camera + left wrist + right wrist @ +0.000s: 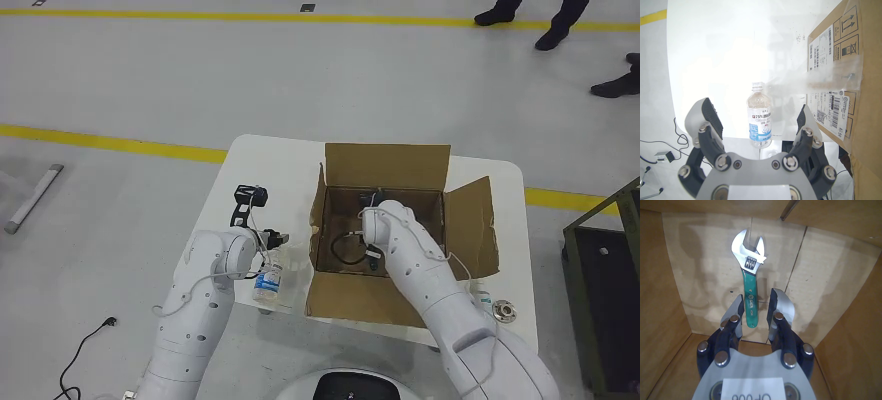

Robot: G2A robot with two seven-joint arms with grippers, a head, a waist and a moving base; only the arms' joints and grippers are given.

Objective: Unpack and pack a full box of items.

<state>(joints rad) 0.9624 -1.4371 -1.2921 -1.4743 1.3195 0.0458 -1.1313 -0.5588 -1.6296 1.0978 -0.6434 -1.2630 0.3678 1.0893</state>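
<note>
Right fingers (pixel 780 302) straddle the wrench (pixel 750 285) handle, apart; we should close squarely mid-handle. Left fingers (pixel 712 117) gape above the bottle (pixel 760 117).

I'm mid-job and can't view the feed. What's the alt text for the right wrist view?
A green-handled adjustable wrench lies flat on the floor of the cardboard box. Its handle end sits between the open fingers of the right tool, which have not closed on it. The wrench's metal head points away from the tool.
</note>
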